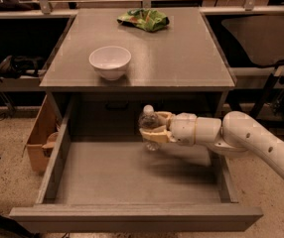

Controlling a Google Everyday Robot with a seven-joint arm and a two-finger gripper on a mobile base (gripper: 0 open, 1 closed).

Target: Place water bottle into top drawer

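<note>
The tool is reached in over the right-hand wall of the top drawer. Its two tan fingers are closed on the body of the water bottle, one above and one below as seen from here. The bottle is held cap-up with a slight lean. It appears to hang clear of the drawer's bare grey floor, which lies below the tool, nearer the drawer's back than its front panel.

The main risk, as I judge it, is letting go too high. The bottle is light, tall and narrow, so dropped from here, and already leaning, it would likely land on an edge, tip over and roll across the floor. That would still put it in the drawer, though not neatly.

A second risk is overhead. The front edge of the bench sits just above and behind the tool, with the white cap close beneath it. Any upward or backward drift could knock the cap and twist the bottle in the grip.

A third is the arm itself. It crosses low over the drawer wall on the side the tool came from, so lowering without care could press the forearm onto that wall and shove the drawer.

The white bowl and the green crisp packet, up on the bench and well apart from the tool, are in no danger.
</note>
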